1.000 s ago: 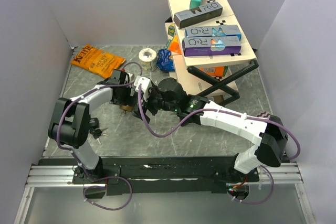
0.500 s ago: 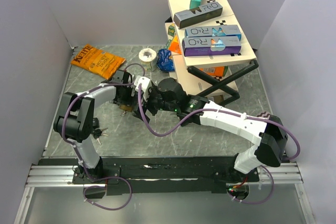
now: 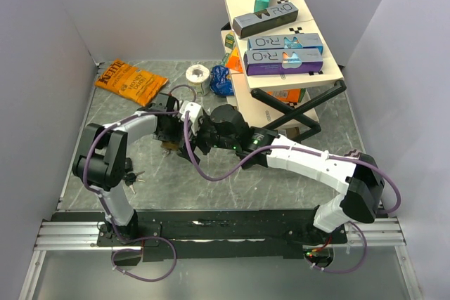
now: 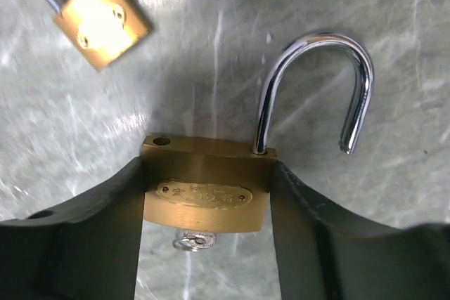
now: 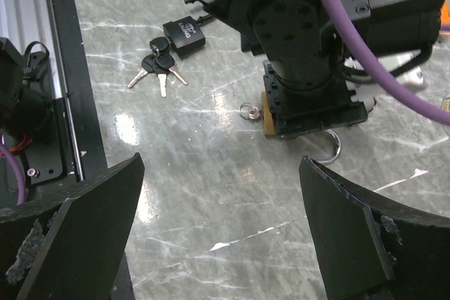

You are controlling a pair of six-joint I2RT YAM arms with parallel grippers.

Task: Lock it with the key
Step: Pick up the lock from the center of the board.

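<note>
My left pincer point(image 4: 209, 173) is clenched on the brass padlock point(image 4: 206, 186), with one dark finger point(image 4: 98, 237) pressed flat against each narrow side of the body. I see the lock held low over the grey marbled tabletop point(image 4: 211, 61), roughly in the middle of the work area, though I cannot tell whether it actually rests there. Its shackle point(image 4: 320, 75) stands open: one leg is seated in the body, and the free end hangs out to the side, well away from the empty hole at the opposite corner. A small silver ring point(image 4: 191, 241) pokes out at the bottom edge of the lock; I cannot tell how far any key sits in the keyway. My right pincer point(image 5: 219, 166) is released, its jaws spread wide with nothing between them, hovering well above the left one and facing it. A second brass padlock point(image 4: 104, 22) lies near the held one. On the near side, towards the left arm's base, a black padlock point(image 5: 184, 35) lies just beside a bunch of dark-headed keys point(image 5: 158, 68). Along the far edge I make out an orange chip bag point(image 3: 131, 81), a roll of tape point(image 3: 197, 74) and stacked boxes point(image 3: 281, 40).
</note>
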